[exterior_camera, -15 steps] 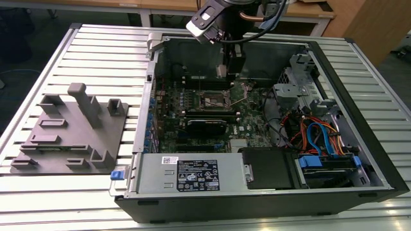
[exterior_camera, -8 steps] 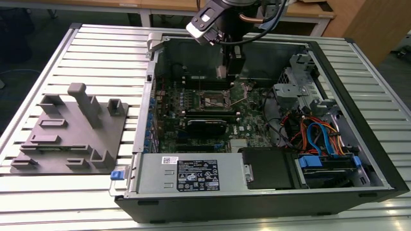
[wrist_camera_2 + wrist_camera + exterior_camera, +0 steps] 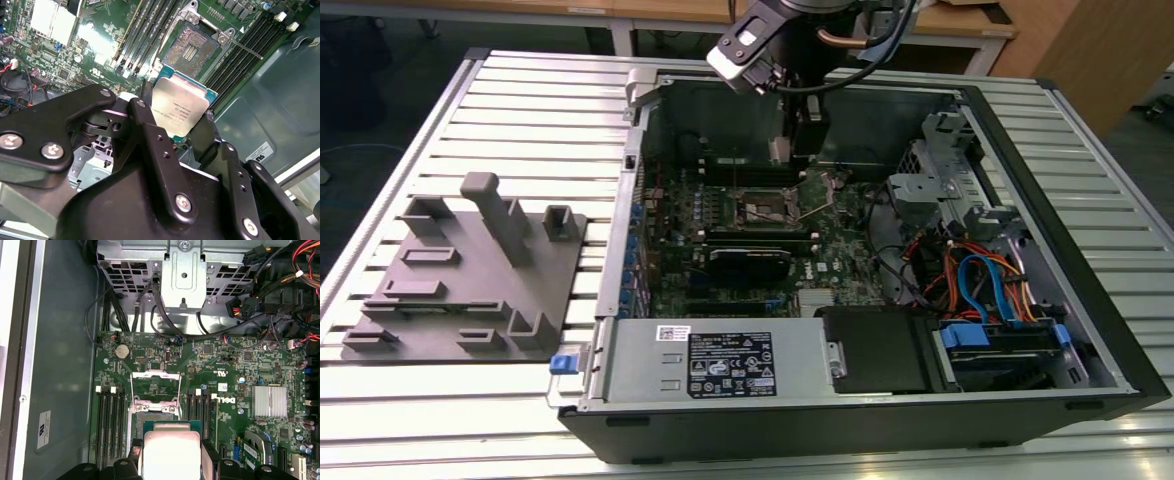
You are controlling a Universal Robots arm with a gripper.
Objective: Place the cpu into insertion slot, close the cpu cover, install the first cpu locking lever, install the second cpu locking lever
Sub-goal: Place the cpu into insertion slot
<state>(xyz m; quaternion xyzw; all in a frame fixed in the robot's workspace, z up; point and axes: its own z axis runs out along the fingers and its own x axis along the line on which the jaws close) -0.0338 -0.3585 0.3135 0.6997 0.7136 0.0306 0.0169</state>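
My gripper [image 3: 177, 120] is shut on the cpu [image 3: 180, 107], a silver-tan square chip with a green edge, pinched by its two sides between the black fingers [image 3: 146, 100]. In the exterior view the gripper [image 3: 794, 140] hangs inside the open computer case with the cpu [image 3: 779, 150] above the far end of the motherboard. The insertion slot [image 3: 154, 412] lies uncovered just beyond the cpu [image 3: 170, 452], its pin field bare [image 3: 192, 47]. The cpu cover [image 3: 155, 385] is swung open, away from the slot. A thin metal locking lever [image 3: 245, 48] sticks out beside the socket.
Long black memory slots [image 3: 111, 420] flank the socket on both sides. A silver heatsink [image 3: 270, 401], a metal drive cage [image 3: 947, 190] and coloured cables [image 3: 987, 280] crowd the exterior view's right. The power supply [image 3: 720, 365] sits in front; a grey fixture plate [image 3: 467, 270] lies outside the case.
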